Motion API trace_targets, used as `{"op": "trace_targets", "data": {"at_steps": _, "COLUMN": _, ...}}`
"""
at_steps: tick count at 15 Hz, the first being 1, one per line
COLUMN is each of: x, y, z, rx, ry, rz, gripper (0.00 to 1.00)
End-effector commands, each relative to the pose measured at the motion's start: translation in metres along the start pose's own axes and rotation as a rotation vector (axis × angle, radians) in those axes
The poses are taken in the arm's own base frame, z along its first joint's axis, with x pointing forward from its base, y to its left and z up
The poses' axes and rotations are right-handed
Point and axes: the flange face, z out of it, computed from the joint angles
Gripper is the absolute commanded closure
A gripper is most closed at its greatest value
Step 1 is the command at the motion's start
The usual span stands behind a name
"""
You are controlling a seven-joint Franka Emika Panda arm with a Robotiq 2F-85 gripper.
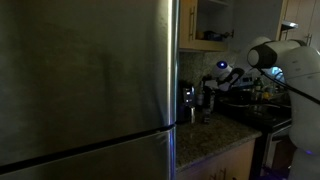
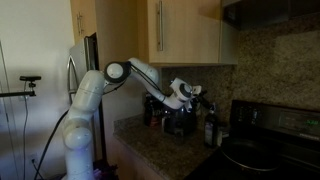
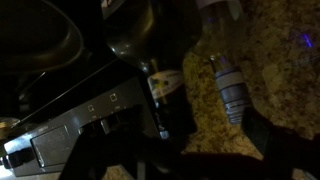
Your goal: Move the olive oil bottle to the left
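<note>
The room is dim. In an exterior view the white arm (image 2: 135,75) reaches from its stand across the granite counter (image 2: 165,152), and the gripper (image 2: 196,95) hangs over the back of the counter below the wooden cabinets (image 2: 185,30). Its fingers are spread; nothing shows between them.

The olive oil bottle (image 2: 210,130) stands upright on the counter at about 5 o'clock from the gripper, apart from it. It is just beside the black stove (image 2: 275,135). The glass is dark, so its fill level is hidden. At the bottle's 9 o'clock sits a dark appliance (image 2: 178,124), close by.

A dark pan (image 2: 250,156) rests on the stove at the bottle's 4 o'clock. What it holds cannot be made out.

In the wrist view the olive oil bottle (image 3: 163,92) shows near the middle with a pale label. A clear bottle (image 3: 228,85) is at its 3 o'clock on the speckled stone, its contents unclear. The stove's control panel (image 3: 85,125) lies at 8 o'clock, and the pan's rim (image 3: 62,50) at 10 o'clock.

In an exterior view a steel fridge (image 1: 85,80) fills the frame's 9 o'clock side.
</note>
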Motion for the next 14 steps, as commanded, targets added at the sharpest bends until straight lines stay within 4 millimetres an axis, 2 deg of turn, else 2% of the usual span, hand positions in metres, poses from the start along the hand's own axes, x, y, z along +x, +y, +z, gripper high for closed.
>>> {"op": "trace_targets", "data": {"at_steps": 1, "x": 0.003, "y": -0.005, "z": 0.019, "rx": -0.043, "ry": 0.048, "rz": -0.018, "gripper": 0.00}}
{"op": "trace_targets", "data": {"at_steps": 5, "x": -0.014, "y": -0.002, "z": 0.029, "rx": -0.091, "ry": 0.025, "rz": -0.031, "gripper": 0.00}}
{"op": "trace_targets", "data": {"at_steps": 6, "x": -0.019, "y": -0.002, "z": 0.029, "rx": -0.106, "ry": 0.012, "rz": -0.045, "gripper": 0.18}}
{"op": "trace_targets", "data": {"at_steps": 7, "x": -0.021, "y": -0.002, "z": 0.028, "rx": -0.109, "ry": 0.005, "rz": -0.051, "gripper": 0.28}}
{"op": "trace_targets", "data": {"at_steps": 11, "x": -0.021, "y": -0.007, "z": 0.024, "rx": -0.111, "ry": 0.006, "rz": -0.053, "gripper": 0.61}}
{"op": "trace_targets", "data": {"at_steps": 14, "x": -0.016, "y": -0.004, "z": 0.024, "rx": -0.128, "ry": 0.019, "rz": -0.055, "gripper": 0.84}}
